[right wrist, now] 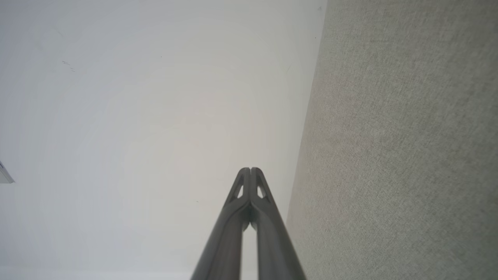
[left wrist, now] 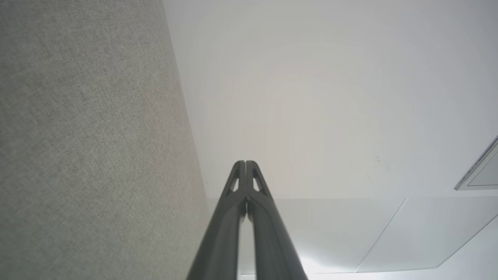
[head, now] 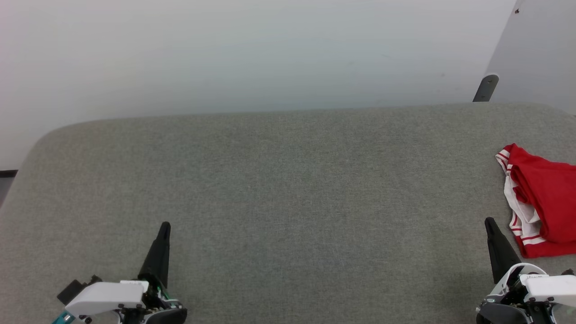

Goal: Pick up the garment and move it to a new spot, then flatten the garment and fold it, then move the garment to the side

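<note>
The garment (head: 542,202), bright red with white sleeves and striped trim, lies folded at the right edge of the grey felt table (head: 288,189), partly cut off by the head view's border. My right gripper (head: 489,222) is shut and empty, just left of the garment's near corner and apart from it. At the lower left my left gripper (head: 164,226) is shut with nothing in it, far from the garment. In the wrist views the left gripper (left wrist: 245,162) and right gripper (right wrist: 250,169) each show both fingers pressed together.
A pale wall rises behind the table's far edge. A dark bracket (head: 485,87) and a grey panel stand at the back right. The table's rounded far-left corner (head: 45,135) drops to the floor.
</note>
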